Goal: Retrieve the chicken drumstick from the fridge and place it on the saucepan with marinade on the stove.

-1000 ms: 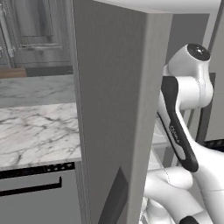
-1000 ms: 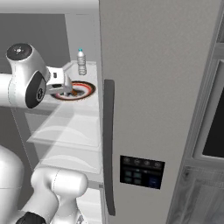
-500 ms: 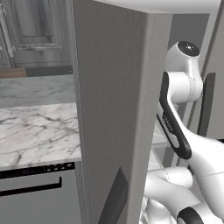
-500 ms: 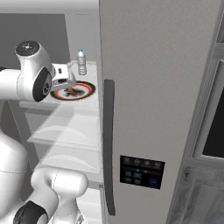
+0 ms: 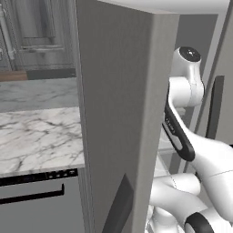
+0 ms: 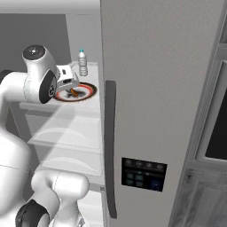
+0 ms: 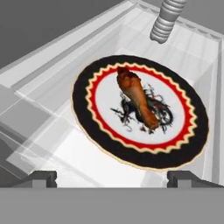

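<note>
The arm has been swung deeper into the open fridge point(image 6: 155, 88), so the reach for the grasp is judged to be nearly set up. On the clear, glassy shelf point(image 7: 57, 144) a round plate point(image 7: 87, 131) with a black-and-red scalloped rim is seen beside a ribbed bottle point(image 7: 166, 19). The lumpy golden-brown chicken drumstick point(image 7: 136, 98) lies on the plate, apart from the gripper point(image 7: 112, 177), whose jaws are spread wide and empty.

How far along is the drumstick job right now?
Done: the fridge stands open. In hand: the open end effector hovers over the chicken drumstick, which lies ungrasped on its plate beside a bottle. Left: grasping it, carrying it out, and setting it in the saucepan.
</note>
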